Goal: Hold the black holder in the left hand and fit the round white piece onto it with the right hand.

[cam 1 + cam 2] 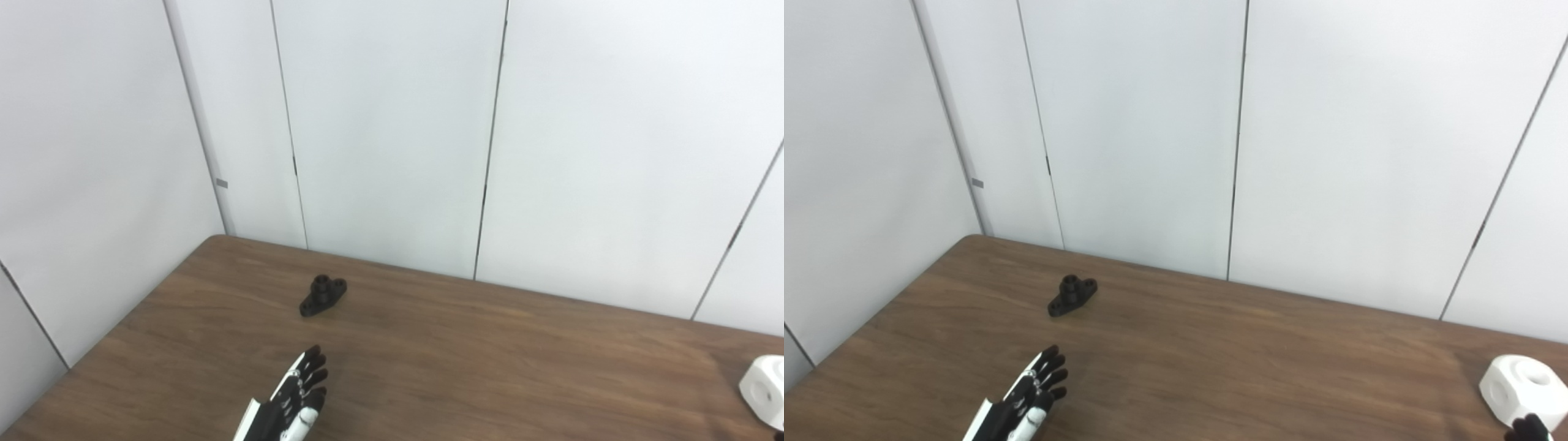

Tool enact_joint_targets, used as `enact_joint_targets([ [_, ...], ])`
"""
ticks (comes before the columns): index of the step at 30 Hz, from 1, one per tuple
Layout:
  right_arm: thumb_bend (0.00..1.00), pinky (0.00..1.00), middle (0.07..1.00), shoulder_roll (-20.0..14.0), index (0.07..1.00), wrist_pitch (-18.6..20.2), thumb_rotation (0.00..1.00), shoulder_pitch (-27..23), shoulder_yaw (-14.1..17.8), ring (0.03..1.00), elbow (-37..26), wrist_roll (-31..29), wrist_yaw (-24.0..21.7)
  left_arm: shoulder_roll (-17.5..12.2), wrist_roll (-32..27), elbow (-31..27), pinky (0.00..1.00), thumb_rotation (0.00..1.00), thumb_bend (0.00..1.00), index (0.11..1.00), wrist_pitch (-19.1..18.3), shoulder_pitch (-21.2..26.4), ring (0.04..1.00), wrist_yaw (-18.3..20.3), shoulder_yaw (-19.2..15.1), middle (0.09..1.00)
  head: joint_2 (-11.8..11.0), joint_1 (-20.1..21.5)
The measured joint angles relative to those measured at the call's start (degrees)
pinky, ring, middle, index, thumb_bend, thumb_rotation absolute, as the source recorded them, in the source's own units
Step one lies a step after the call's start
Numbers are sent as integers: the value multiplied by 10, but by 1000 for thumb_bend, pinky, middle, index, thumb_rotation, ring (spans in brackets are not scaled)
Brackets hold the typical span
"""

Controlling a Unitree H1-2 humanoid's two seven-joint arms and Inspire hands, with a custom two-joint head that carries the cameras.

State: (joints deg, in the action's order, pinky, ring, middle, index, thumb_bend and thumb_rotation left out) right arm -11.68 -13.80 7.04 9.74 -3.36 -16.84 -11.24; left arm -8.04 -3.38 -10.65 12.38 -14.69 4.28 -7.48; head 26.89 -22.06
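The black holder (323, 294) lies flat on the brown table (465, 355), towards its far left. My left hand (300, 395) reaches in from the bottom edge, a short way nearer than the holder and not touching it; its fingers are stretched out and it holds nothing. The round white piece (1522, 384) rests at the table's right side, with holes in its faces. Of my right hand (1528, 428) only dark fingertips show at the bottom right corner, just in front of the white piece; whether it is open or shut is hidden.
White wall panels (392, 135) rise right behind the table's far edge and along its left side. The table's left edge runs diagonally well away from the left hand. Bare brown tabletop lies between the holder and the white piece.
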Motion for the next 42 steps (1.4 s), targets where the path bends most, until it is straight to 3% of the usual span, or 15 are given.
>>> enact_joint_targets([
  [1,627,1000,1000,0,1000,1,935,0,1,1000,0,0,1,0,4,0,908,785,634,995,0,0,941,-1,1,966,14,-3],
  [4,631,1000,1000,0,1000,5,929,0,2,1000,-1,-1,3,2,17,-1,918,807,642,997,-2,0,944,-3,4,972,25,-10],
  [11,622,1000,1000,-2,1000,11,924,1,3,1000,-2,-12,0,3,20,-1,925,836,638,1000,-4,2,948,-15,10,978,35,-11],
  [18,651,1000,1000,-3,1000,15,940,1,2,1000,-3,-10,0,3,19,-3,945,799,619,1000,-11,3,954,-18,10,987,39,11],
  [23,611,1000,1000,-2,1000,21,959,4,2,1000,-9,-5,2,3,19,-16,917,663,576,999,-26,0,965,-24,10,977,47,15],
  [27,598,1000,1000,-2,1000,22,997,8,2,1000,-13,-2,2,4,64,-43,887,548,572,985,-62,-5,938,-42,17,955,54,25],
  [33,596,1000,1000,-3,999,22,987,14,1,1000,-22,4,2,-3,97,-122,939,353,697,987,-115,1,952,-44,8,969,61,32],
  [37,594,1000,1000,-4,999,21,994,15,1,1000,-20,4,-1,-12,99,-125,919,332,796,958,-144,34,942,-44,-11,948,63,32],
  [42,594,1000,1000,-7,1000,19,1000,19,-2,1000,-21,4,-7,-30,129,-146,893,295,804,945,-185,79,924,-44,-22,932,61,31],
])
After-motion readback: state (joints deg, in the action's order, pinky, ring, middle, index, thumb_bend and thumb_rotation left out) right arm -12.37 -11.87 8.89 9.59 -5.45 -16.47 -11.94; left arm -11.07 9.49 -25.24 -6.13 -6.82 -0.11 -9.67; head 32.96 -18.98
